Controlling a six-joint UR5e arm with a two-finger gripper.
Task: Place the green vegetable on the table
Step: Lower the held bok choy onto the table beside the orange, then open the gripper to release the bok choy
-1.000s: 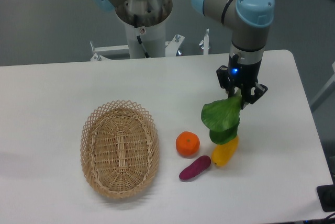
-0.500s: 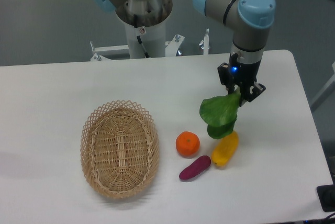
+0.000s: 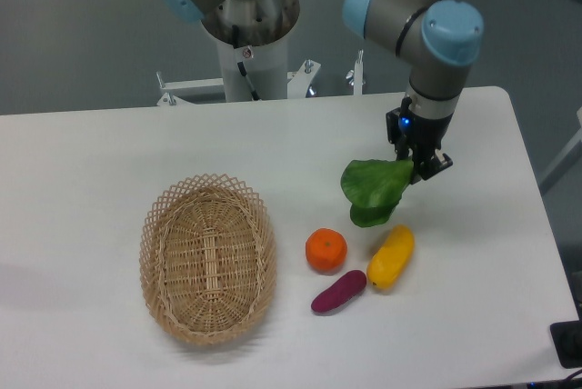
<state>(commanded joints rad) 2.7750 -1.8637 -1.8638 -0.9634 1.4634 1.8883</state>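
The green vegetable (image 3: 373, 191), a leafy dark green toy, hangs in the air right of centre above the white table (image 3: 109, 153). My gripper (image 3: 416, 169) is shut on its upper right end, where the stalk is hidden between the fingers. The leaves droop down and to the left, just above the yellow vegetable.
An oval wicker basket (image 3: 208, 256) lies at the left front. An orange (image 3: 326, 250), a purple eggplant-like piece (image 3: 338, 291) and a yellow oblong vegetable (image 3: 391, 257) lie close together below the held leaves. The robot's base column (image 3: 250, 34) stands at the back.
The gripper has come down and shifted slightly right and back with the green vegetable. The leaves have moved off the yellow vegetable and now hang free of it.
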